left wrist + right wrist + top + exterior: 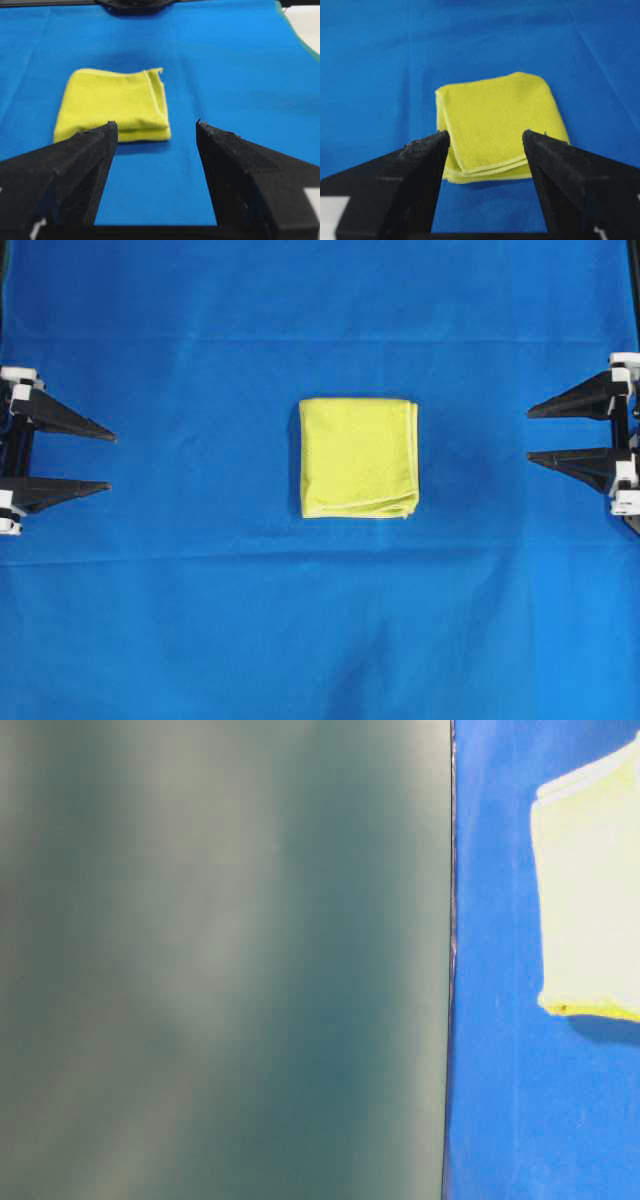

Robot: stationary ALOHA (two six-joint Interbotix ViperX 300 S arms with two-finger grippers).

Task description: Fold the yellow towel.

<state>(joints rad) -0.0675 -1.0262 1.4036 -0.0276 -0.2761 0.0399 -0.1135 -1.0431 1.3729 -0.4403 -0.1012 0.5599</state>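
Observation:
The yellow towel (359, 457) lies folded into a small square of several layers in the middle of the blue cloth. Its hemmed edges show on the right and bottom sides. It also shows in the table-level view (590, 900), the left wrist view (114, 106) and the right wrist view (501, 121). My left gripper (112, 461) is open and empty at the far left, well apart from the towel; it also shows in the left wrist view (156, 125). My right gripper (529, 435) is open and empty at the far right; it also shows in the right wrist view (486, 134).
The blue cloth (200, 620) covers the whole table, with faint creases. In the table-level view a blurred grey-green surface (220, 960) blocks the left two thirds.

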